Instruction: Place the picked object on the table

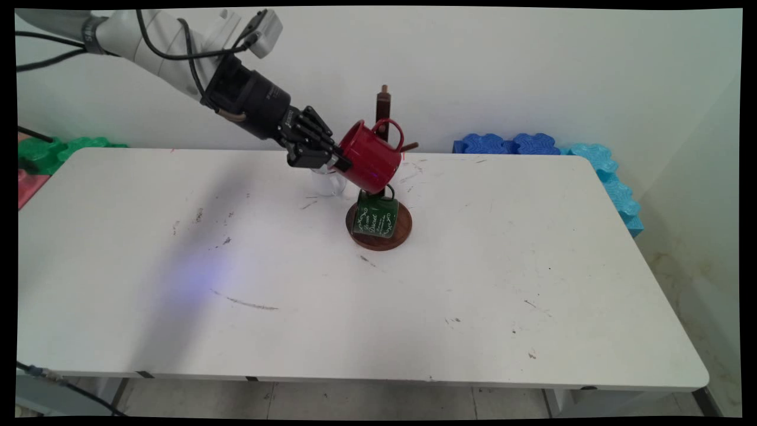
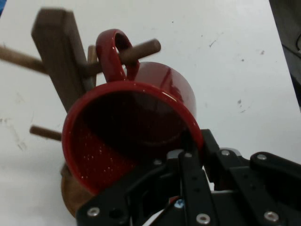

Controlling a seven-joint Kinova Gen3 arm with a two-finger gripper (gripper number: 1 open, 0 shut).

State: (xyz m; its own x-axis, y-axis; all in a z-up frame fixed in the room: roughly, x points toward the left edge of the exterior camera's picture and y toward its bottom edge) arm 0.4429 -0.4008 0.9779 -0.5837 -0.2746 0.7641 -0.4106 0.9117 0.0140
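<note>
My black gripper is shut on the rim of a red enamel mug, which it holds tilted in the air beside a wooden mug tree. In the hand view the red mug faces me with its mouth open, and its handle is looped over a wooden peg of the post. A green mug with white lettering hangs low on the tree, just above its round wooden base. The mug hides the fingertip inside it.
A clear glass stands on the white table right under the gripper, left of the tree. Blue foam blocks line the back right and the right edge. Green foam blocks sit at the back left.
</note>
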